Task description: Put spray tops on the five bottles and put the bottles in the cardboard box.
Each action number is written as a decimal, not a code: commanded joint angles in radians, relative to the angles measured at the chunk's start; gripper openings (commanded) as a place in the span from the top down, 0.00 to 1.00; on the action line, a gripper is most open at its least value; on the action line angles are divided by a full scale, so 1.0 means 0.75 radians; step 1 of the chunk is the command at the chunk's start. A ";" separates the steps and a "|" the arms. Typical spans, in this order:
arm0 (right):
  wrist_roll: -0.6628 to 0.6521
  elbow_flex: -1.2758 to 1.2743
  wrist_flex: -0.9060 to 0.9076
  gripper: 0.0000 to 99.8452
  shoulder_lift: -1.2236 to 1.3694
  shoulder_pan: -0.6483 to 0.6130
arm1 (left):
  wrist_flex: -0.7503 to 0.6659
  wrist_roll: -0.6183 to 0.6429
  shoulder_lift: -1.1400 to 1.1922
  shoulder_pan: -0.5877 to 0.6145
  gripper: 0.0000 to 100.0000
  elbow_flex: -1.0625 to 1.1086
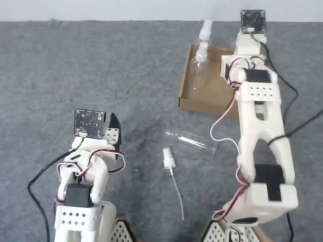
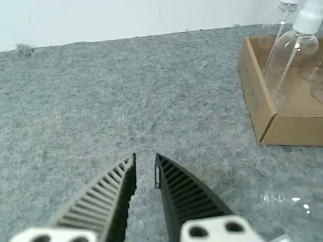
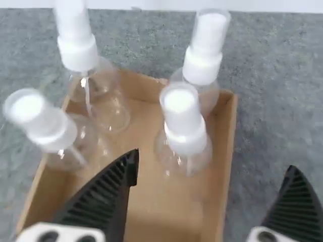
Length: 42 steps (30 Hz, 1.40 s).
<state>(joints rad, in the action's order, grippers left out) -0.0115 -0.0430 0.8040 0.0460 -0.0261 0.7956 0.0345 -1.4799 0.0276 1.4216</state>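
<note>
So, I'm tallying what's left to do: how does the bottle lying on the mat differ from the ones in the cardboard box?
The loose bottle lies on its side on the grey mat; the four boxed bottles stand upright in the cardboard box. The loose bottle's neck is bare, and a spray top lies beside it, apart; the boxed bottles each wear a white top. All are clear.

Robot lab bench, grey felt mat (image 1: 101,75), plain white wall (image 2: 126,17)
</note>
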 commanded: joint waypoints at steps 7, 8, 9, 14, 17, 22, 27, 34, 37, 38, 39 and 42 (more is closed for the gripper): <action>-0.160 0.078 0.547 0.65 -0.384 -0.083 | -0.039 -0.002 0.016 0.006 0.95 -0.017; -0.203 0.078 0.645 0.64 -0.414 -0.114 | -0.039 -0.002 0.016 0.006 0.95 -0.017; -0.258 0.078 0.740 0.64 -0.443 -0.148 | -0.037 -0.002 0.016 0.006 0.95 -0.017; -0.522 0.010 1.077 0.64 -0.568 -0.367 | -0.037 -0.002 0.016 0.006 0.95 -0.017; -0.540 -0.198 1.053 0.64 -0.629 -0.527 | -0.037 -0.002 0.016 0.006 0.95 -0.017; -0.540 -0.581 0.825 0.64 -0.676 -0.703 | -0.037 -0.002 0.016 0.006 0.95 -0.009; -0.542 -0.816 0.574 0.65 -0.674 -0.742 | -0.037 -0.002 0.016 0.000 0.95 -0.005; -0.542 -1.021 0.296 0.65 -0.672 -0.744 | -0.037 -0.002 0.016 -0.002 0.95 -0.005; -0.534 -1.076 0.214 0.65 -0.672 -0.744 | -0.037 -0.002 0.016 -0.002 0.95 -0.003; -0.534 -1.084 0.193 0.66 -0.672 -0.740 | -0.037 -0.002 0.016 -0.002 0.95 -0.003; -0.532 -1.092 0.171 0.68 -0.672 -0.738 | -0.037 -0.002 0.016 -0.002 0.95 -0.003; -0.532 -1.150 0.085 0.73 -0.672 -0.738 | -0.037 -0.002 0.016 -0.002 0.95 -0.003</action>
<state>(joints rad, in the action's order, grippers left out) -0.4043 -0.8899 0.9314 -0.4066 -0.5769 0.7956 0.0345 -1.4799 0.0261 1.4277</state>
